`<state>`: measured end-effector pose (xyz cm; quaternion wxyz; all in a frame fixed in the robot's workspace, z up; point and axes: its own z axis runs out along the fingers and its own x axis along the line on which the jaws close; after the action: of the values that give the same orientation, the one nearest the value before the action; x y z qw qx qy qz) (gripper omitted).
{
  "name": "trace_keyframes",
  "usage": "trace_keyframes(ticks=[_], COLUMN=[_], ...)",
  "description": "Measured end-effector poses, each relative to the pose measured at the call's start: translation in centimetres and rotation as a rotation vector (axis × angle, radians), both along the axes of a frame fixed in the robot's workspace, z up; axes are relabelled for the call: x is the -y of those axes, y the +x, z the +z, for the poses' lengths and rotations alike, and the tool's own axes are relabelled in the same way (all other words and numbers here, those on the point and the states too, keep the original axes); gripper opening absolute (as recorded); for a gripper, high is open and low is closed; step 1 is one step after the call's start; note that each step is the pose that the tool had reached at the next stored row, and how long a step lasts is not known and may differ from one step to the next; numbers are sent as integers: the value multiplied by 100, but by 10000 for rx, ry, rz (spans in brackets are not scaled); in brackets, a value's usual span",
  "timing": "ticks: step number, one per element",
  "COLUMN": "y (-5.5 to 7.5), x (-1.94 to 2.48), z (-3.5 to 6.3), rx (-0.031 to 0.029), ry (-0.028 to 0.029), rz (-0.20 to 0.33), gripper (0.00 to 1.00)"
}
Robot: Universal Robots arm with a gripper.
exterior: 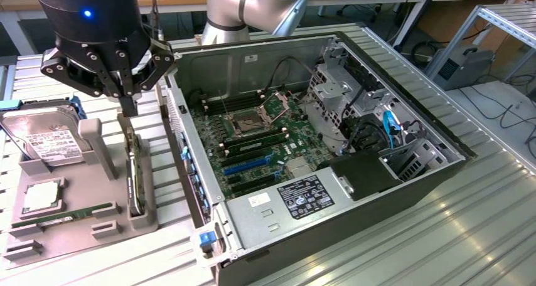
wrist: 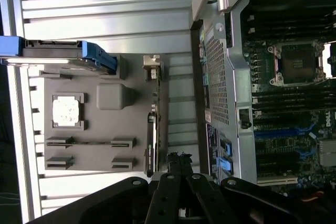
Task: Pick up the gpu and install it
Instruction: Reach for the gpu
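Standing on its long edge in a slot of the grey holder (exterior: 84, 189), the gpu (exterior: 132, 170) is a thin, flat black card. In the wrist view the gpu (wrist: 151, 135) shows edge-on as a dark strip, with a silvery metal bracket (wrist: 151, 69) at one end. The holder (wrist: 105, 124) is matte moulded plastic with blocky posts and shallow pockets. It also carries a boxy silver hard drive (exterior: 46, 142), a square processor chip (exterior: 42, 196) and a narrow green memory stick (exterior: 63, 216).

The table (exterior: 418, 236) beneath is ribbed, shiny aluminium. Only a narrow strip of it separates the holder from the open computer case (exterior: 268, 214). The case's perforated steel side wall (wrist: 218, 77) rises just beside the card's slot, so sideways room there is tight. Above the card the space is open.

The gripper (exterior: 127, 108) is glossy black with linked fingers, and it hangs over the holder with those fingers pressed together and nothing between them. In the exterior view its tips sit just above the card's far end. In the wrist view the gripper (wrist: 177, 161) is near the end away from the bracket, set slightly off the card's line toward the case. Whether it touches the card I cannot tell.
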<state>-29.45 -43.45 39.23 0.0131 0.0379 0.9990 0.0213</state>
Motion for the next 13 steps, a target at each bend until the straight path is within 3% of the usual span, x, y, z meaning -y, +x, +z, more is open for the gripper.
trace_keyframes(ticks=[13], y=[0], x=[61], z=[-2], rx=[0], ry=[0], rz=[0], gripper=[11])
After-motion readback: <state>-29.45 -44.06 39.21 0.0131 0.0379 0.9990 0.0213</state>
